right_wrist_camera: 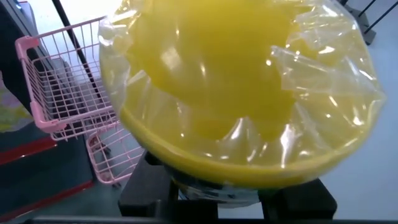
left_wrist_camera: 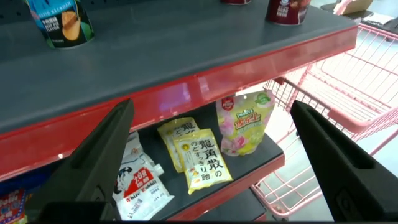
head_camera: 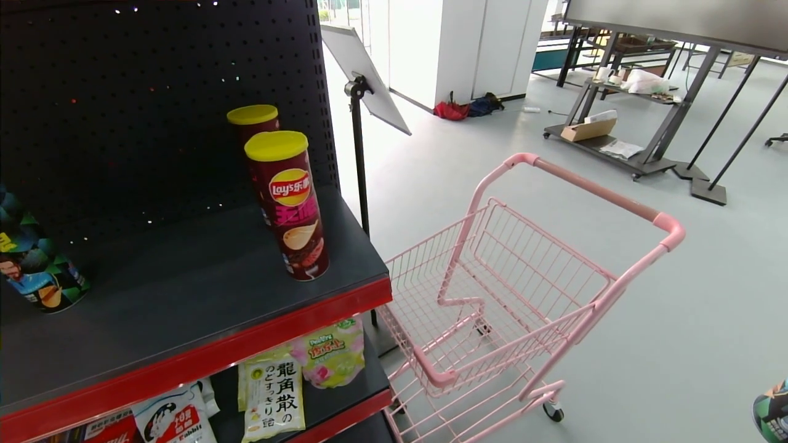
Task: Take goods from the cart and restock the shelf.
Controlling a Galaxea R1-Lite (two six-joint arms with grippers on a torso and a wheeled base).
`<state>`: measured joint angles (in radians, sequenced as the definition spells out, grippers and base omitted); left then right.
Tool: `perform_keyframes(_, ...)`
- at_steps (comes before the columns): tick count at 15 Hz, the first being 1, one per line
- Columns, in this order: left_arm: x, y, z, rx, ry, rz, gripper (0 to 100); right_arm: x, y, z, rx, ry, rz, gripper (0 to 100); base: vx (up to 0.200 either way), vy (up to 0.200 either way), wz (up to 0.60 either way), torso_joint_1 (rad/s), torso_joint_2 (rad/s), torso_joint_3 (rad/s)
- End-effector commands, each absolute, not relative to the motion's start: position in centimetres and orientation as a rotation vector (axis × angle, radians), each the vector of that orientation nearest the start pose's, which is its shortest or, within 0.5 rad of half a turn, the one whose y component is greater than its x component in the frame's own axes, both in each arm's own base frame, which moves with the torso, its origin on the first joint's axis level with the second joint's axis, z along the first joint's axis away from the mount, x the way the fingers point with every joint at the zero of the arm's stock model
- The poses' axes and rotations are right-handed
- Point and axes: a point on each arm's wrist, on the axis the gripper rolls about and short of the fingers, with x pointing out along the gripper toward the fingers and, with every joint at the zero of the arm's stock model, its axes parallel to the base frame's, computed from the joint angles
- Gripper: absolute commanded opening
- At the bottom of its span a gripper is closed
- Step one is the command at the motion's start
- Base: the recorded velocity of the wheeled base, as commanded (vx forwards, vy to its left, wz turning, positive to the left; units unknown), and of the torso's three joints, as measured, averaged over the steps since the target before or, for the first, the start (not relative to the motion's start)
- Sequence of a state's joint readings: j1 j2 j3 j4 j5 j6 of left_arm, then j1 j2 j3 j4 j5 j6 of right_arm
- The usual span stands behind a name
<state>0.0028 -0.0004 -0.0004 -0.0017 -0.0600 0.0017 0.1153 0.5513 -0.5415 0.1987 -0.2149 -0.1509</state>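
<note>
Grasping a chip can in the right gripper, dark fingers clamped on both sides of the body, below the yellow lid wrapped in film. Same chip can at the low right corner of the head view, well apart from the shelf and on the far side of the pink cart. Long axis pointing toward the wrist camera; upright or tilted, cannot tell.

Probably needs to travel left and forward, over the cart, to the upper shelf. Best room there: the dark board between the green can at the left edge and the front maroon can. Rear maroon can just behind that one, both near the right front corner. Some risk of knocking these two if coming in low from the right edge.

Left gripper released, fingers spread wide, hanging before the red front edge and the pouches on the lower shelf. Nearer to the shelf, but holding nothing.
</note>
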Motion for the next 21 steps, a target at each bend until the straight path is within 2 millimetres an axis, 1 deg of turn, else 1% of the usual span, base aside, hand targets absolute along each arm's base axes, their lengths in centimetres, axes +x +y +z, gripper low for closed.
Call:
perform_keyframes(1, -2.3, -0.1, 7.6, 0.002, -0.002, -0.057, 100, 2.3, -0.2, 21.0, -0.187, 0.228, -0.081, 0, 0.000, 0.000, 0.00, 0.168, -0.39, -0.237)
perform_keyframes(8, -2.3, -0.1, 7.6, 0.002, -0.002, -0.057, 100, 3.0, -0.1, 20.8, -0.193, 0.261, -0.078, 0, 0.000, 0.000, 0.00, 0.163, -0.37, -0.213)
perform_keyframes(16, -2.3, -0.1, 7.6, 0.002, -0.002, -0.057, 100, 3.1, -0.1, 20.2, -0.196, 0.281, -0.080, 0, 0.000, 0.000, 0.60, 0.030, -0.05, -0.030)
perform_keyframes(19, -2.3, -0.1, 7.6, 0.002, -0.002, -0.057, 100, 2.9, -0.2, 19.6, -0.195, 0.286, -0.079, 0, 0.000, 0.000, 0.60, 0.005, 0.00, 0.005)
perform_keyframes(21, -2.3, -0.1, 7.6, 0.002, -0.002, -0.057, 100, 2.1, -0.2, 19.6, -0.183, 0.248, -0.083, 0, 0.000, 0.000, 0.00, 0.000, 0.00, 0.000)
